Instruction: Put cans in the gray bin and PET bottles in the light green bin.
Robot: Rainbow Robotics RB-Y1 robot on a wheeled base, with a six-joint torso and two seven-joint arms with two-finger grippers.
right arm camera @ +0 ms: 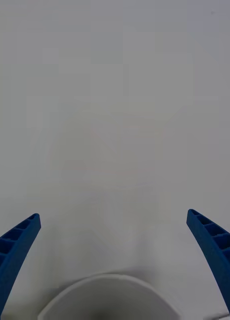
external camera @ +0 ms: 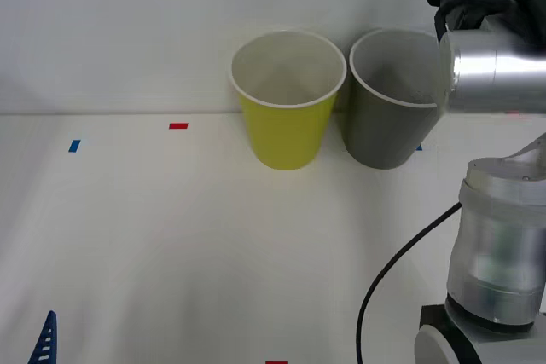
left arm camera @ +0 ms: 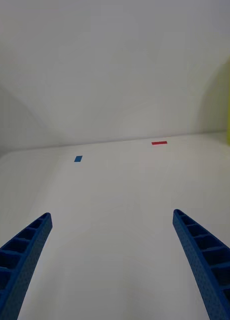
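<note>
The right gripper (right arm camera: 115,265) is hovering wide open and empty directly above the gray bin (external camera: 388,130), its white rim lying just beneath the fingers. The green bin (external camera: 286,134) is standing beside it. The left gripper (left arm camera: 112,265) is waiting open and empty low over the table (external camera: 171,253).

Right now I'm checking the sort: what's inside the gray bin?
The gray bin shows bare inner wall by the rim; the right arm covers its right side and the bottom is hidden, so a can inside can't be ruled out.

Robot test setup in a lab, bare white table (external camera: 171,236), plain white wall (external camera: 128,23), red tape mark (external camera: 177,126), blue tape mark (external camera: 74,146), silver robot arm (external camera: 499,210)
</note>
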